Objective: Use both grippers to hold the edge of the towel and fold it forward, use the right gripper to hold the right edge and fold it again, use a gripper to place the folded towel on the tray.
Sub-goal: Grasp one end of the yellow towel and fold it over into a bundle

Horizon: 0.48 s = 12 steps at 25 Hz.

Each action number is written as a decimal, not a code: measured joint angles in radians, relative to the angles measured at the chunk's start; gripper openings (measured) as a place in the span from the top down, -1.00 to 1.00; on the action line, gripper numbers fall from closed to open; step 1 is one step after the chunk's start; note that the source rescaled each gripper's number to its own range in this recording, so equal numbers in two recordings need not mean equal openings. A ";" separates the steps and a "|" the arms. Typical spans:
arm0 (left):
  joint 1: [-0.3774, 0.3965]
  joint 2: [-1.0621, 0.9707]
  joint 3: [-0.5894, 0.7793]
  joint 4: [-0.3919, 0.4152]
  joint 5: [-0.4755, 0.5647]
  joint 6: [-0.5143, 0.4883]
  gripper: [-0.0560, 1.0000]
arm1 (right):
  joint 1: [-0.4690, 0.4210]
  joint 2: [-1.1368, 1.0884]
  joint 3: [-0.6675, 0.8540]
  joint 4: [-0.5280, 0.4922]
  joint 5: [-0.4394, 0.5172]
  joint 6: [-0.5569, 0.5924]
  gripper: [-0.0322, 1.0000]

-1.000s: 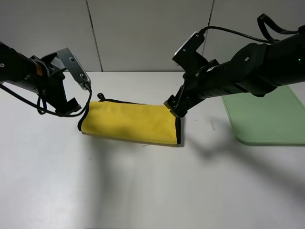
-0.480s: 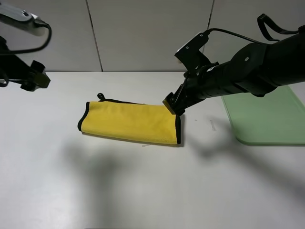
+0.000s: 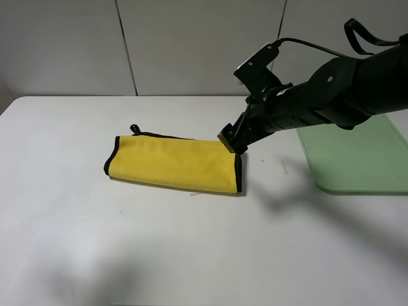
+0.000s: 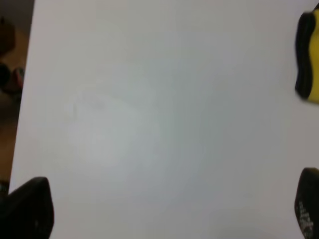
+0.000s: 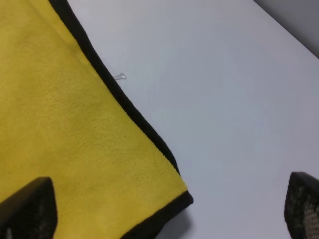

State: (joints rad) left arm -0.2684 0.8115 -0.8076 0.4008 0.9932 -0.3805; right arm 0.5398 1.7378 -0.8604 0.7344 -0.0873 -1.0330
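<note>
Jaws of the right gripper (image 5: 164, 213) spread wide, gripping nothing. In the wrist view one fingertip (image 5: 27, 209) hangs over the yellow towel (image 5: 65, 139) and the other over white tabletop (image 5: 239, 99). The towel's black-trimmed corner lies between them. The tips do not touch the cloth. From the high camera the right gripper (image 3: 231, 141) sits at the towel's far right corner, its arm reaching in from the right.

Jaws of the left gripper (image 4: 167, 209) are also wide and hold nothing. Bare tabletop lies under them, and a bit of the towel (image 4: 309, 64) shows at the border of that wrist view. This gripper is out of the high camera's sight.

The towel (image 3: 175, 164) lies folded into a long band, flat on the tabletop (image 3: 191, 255), a little left of centre. The edge of the towel (image 3: 238, 173) runs black down its right end. A small black loop (image 3: 134, 129) sticks out at the far left corner.

The pale green tray (image 3: 357, 166) sits on the tabletop to the right, apart from the towel, partly hidden by the right arm.
</note>
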 joint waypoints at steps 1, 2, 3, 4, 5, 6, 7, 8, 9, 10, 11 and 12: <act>0.000 -0.026 0.000 -0.013 0.034 0.009 -0.95 | 0.000 0.000 0.000 0.000 0.000 0.000 -1.00; 0.000 -0.057 0.000 -0.032 0.069 0.021 -0.95 | 0.000 0.000 0.000 0.000 0.000 0.000 -1.00; 0.000 -0.090 0.000 -0.056 0.095 0.037 -0.95 | 0.000 0.000 0.000 0.000 0.000 0.000 -1.00; 0.000 -0.119 0.000 -0.079 0.112 0.058 -0.95 | 0.000 0.000 0.000 0.000 0.000 0.000 -1.00; 0.000 -0.155 0.000 -0.110 0.125 0.077 -0.95 | 0.000 0.000 0.000 0.000 0.000 0.000 -1.00; 0.000 -0.192 0.006 -0.142 0.129 0.102 -0.95 | 0.000 0.000 0.000 0.000 0.000 0.000 -1.00; 0.000 -0.232 0.017 -0.174 0.129 0.130 -0.95 | 0.000 0.000 0.000 0.000 0.000 0.000 -1.00; 0.000 -0.267 0.036 -0.200 0.130 0.156 -0.95 | 0.000 0.000 0.000 0.000 0.000 0.000 -1.00; 0.000 -0.309 0.056 -0.230 0.134 0.178 -0.94 | 0.000 0.000 0.000 0.000 0.000 0.000 -1.00; 0.000 -0.352 0.085 -0.259 0.137 0.200 -0.94 | 0.000 0.000 0.000 0.000 0.000 0.000 -1.00; 0.000 -0.387 0.117 -0.284 0.138 0.221 -0.94 | 0.000 0.000 0.000 0.000 0.000 0.000 -1.00; 0.000 -0.428 0.144 -0.302 0.139 0.240 -0.94 | 0.000 0.000 0.000 0.000 0.000 0.000 -1.00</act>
State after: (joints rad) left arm -0.2684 0.3833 -0.6634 0.0988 1.1322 -0.1406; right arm 0.5398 1.7378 -0.8604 0.7344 -0.0873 -1.0330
